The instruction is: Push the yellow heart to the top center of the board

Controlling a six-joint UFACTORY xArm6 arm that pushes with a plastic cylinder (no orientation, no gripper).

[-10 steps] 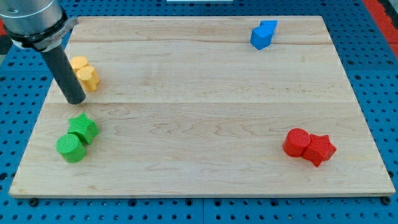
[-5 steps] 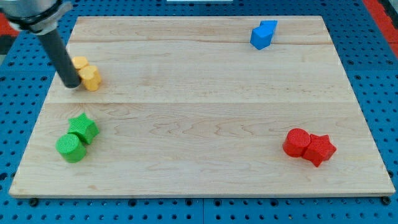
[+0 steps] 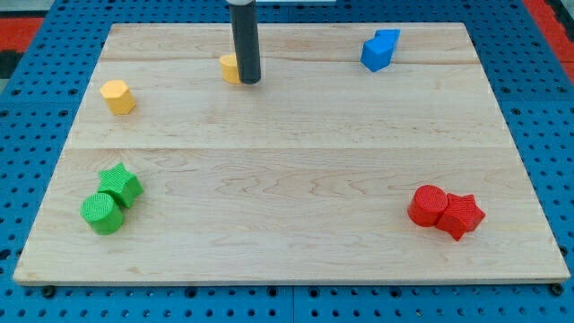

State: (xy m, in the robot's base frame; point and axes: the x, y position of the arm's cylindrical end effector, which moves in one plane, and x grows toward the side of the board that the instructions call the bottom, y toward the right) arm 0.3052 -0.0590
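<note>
A yellow block [image 3: 230, 67], likely the yellow heart, lies near the view's top, a little left of centre. My rod hides its right part, so I cannot make out the shape for sure. My tip [image 3: 249, 82] rests against that block's right side. A second yellow block [image 3: 117, 96], roughly hexagonal, lies alone at the upper left of the wooden board [image 3: 296, 152].
A blue block [image 3: 380, 49] sits at the upper right. A green star [image 3: 120, 184] touches a green cylinder [image 3: 101, 213] at the lower left. A red cylinder [image 3: 428, 205] touches a red star [image 3: 461, 215] at the lower right.
My tip has swept from the left edge to the right and upward. One yellow block went with it; the other stayed at the upper left.
</note>
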